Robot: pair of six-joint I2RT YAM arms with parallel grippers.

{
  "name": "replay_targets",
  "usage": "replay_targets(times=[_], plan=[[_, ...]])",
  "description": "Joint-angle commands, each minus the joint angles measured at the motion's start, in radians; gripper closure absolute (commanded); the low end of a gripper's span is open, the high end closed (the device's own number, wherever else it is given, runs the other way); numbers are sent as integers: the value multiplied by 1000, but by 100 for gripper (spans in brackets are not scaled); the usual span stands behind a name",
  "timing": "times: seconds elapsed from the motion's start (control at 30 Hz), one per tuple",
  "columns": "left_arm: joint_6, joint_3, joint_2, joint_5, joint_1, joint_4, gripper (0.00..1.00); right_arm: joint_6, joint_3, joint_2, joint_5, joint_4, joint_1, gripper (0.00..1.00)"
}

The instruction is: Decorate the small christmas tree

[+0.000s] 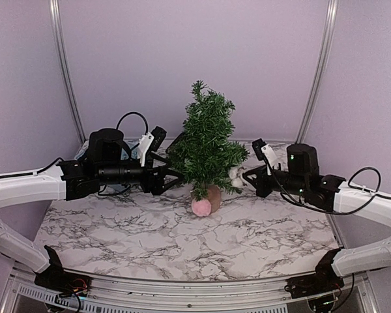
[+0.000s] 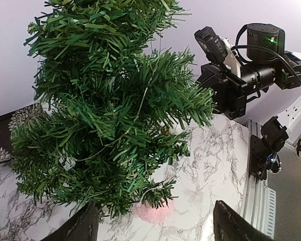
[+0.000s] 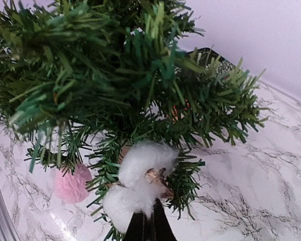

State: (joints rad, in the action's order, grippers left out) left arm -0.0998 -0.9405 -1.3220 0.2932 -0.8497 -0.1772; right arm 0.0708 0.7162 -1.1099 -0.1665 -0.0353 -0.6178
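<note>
Top external view: the small christmas tree [image 1: 207, 147] stands mid-way on the bench [image 1: 117, 241], a pink pompom [image 1: 201, 207] at its stump. Left wrist view: the left pincer [image 2: 155, 227] is wide and empty beside the tree. Right wrist view: the right pincer [image 3: 150, 227] is closed, its tips touching a white puff [image 3: 140, 175] on a low branch. It is probably seating the puff; the next move calls for a gentle pull-back.

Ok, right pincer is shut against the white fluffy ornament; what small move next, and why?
Probably ease the right pincer straight back a little. Its tips are shut at the lower edge of the white fluffy ornament, which sits among the lower branches of the small christmas tree; backing off should show whether it hangs unaided.
</note>
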Motion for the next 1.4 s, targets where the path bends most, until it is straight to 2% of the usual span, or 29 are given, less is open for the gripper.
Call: replay_targets(times=[0.0, 0.43, 0.63, 0.73, 0.8, 0.9, 1.07, 1.23, 1.37], plan=[[17, -1, -3, -16, 4, -27, 21, -35, 39, -9, -65, 102, 4, 100], [-43, 25, 7, -53, 55, -66, 22, -69, 6, -30, -175, 282, 7, 100], [-60, 38, 6, -69, 80, -81, 22, -79, -9, -115, -163, 300, 29, 100], [-81, 52, 12, -90, 92, -91, 21, -65, -1, -143, -140, 305, 35, 94], [-101, 63, 17, -110, 105, -97, 20, -43, 4, -149, -139, 304, 35, 88], [-141, 88, 29, -129, 135, -107, 15, -28, 8, -126, -128, 295, 35, 72], [-219, 137, 38, -145, 202, -148, 2, -16, 22, -52, -105, 258, 36, 49], [-285, 151, -9, -151, 257, -168, 1, 1, 40, 8, -93, 211, 35, 23], [-293, 154, -66, -105, 293, -189, 1, 38, 50, 56, -56, 147, 35, 19]])
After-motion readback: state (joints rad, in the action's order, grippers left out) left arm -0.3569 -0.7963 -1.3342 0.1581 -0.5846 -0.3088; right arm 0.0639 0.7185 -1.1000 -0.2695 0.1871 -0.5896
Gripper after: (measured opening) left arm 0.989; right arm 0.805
